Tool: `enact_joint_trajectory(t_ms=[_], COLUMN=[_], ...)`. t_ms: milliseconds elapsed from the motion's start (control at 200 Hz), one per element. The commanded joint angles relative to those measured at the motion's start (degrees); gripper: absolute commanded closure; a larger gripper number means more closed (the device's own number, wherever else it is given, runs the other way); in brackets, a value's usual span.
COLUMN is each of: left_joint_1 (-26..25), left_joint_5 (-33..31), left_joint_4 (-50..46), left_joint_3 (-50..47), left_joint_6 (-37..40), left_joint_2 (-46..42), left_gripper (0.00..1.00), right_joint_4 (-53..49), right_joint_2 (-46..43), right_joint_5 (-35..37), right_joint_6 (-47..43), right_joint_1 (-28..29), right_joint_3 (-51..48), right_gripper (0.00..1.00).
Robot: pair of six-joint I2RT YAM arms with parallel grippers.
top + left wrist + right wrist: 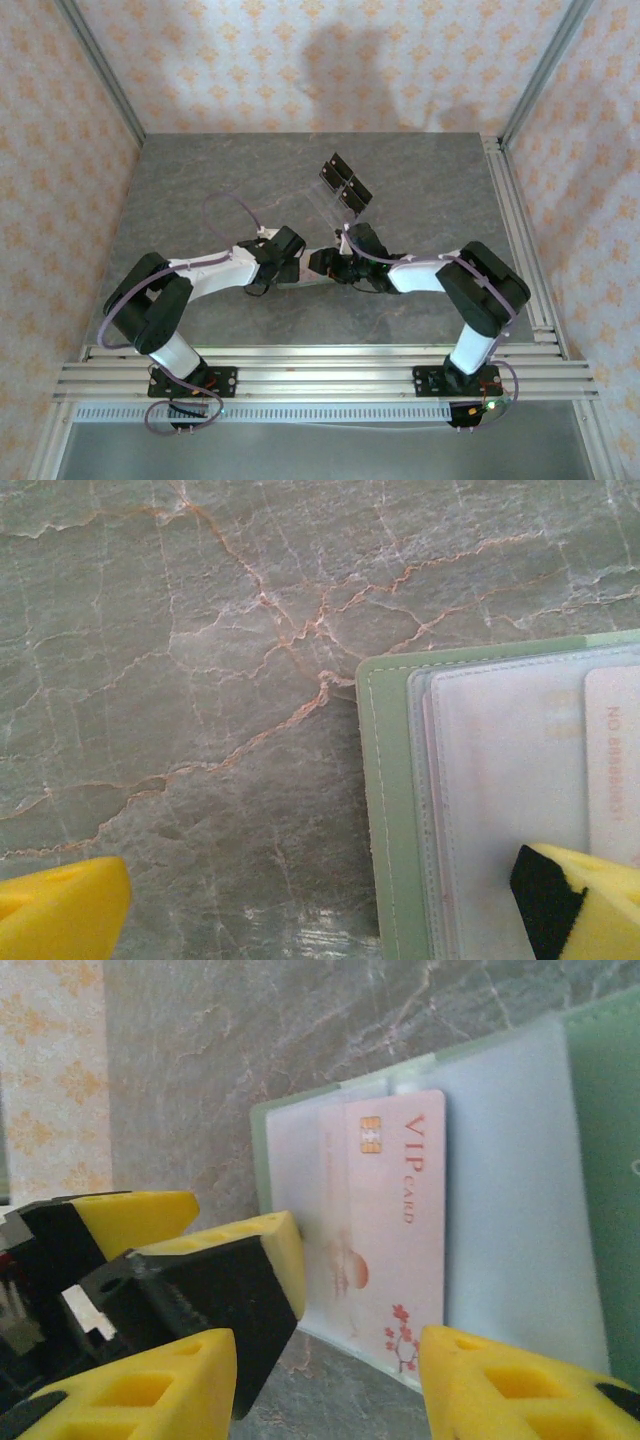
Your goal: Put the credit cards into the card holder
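The sage-green card holder (385, 800) lies open on the marble table, its clear sleeves facing up. A pale pink VIP credit card (400, 1220) sits partly inside a sleeve, its right part still sticking out; the same card (612, 770) shows at the right edge of the left wrist view. My left gripper (320, 910) is wide open, one finger (585, 900) resting on the sleeves and the other off the holder. My right gripper (330, 1390) is open just in front of the card's near edge, nothing between its fingers. Both grippers meet mid-table (312, 268).
A clear stand with black rectangles (345, 183) stands just behind the grippers. The left gripper's yellow finger (270, 1260) sits close beside my right fingers. Patterned walls and metal rails (520, 240) bound the table.
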Motion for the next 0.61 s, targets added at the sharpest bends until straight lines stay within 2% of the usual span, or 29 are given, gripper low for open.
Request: enact_joint_trajectory(t_ms=[0, 130, 370, 465, 601], left_joint_1=[-0.19, -0.15, 1.78, 2.84, 3.73], left_joint_5=[-1.23, -0.99, -1.06, -1.32, -1.26], left_joint_4=[-3.81, -4.71, -7.31, -8.42, -7.58], left_joint_3=[-1.43, -0.42, 1.68, 1.39, -0.99], left_joint_6=[-0.08, -0.22, -0.96, -0.82, -0.72], left_joint_2=[-1.18, -3.3, -7.21, -7.17, -7.35], left_gripper=[0.0, 0.0, 0.0, 0.0, 0.0], right_joint_4=[-9.51, -21.19, -42.0, -45.11, -47.56], right_joint_2=[-3.16, -3.51, 0.92, 3.03, 5.92], right_joint_5=[2.03, 4.82, 10.1, 10.67, 10.41], right_joint_6=[-4.66, -9.22, -19.93, -22.2, -24.08], right_joint_1=[0.31, 0.31, 0.38, 0.33, 0.35], right_joint_3=[3.68, 8.8, 20.79, 23.6, 26.17], right_gripper=[0.49, 0.54, 0.83, 0.91, 0.95])
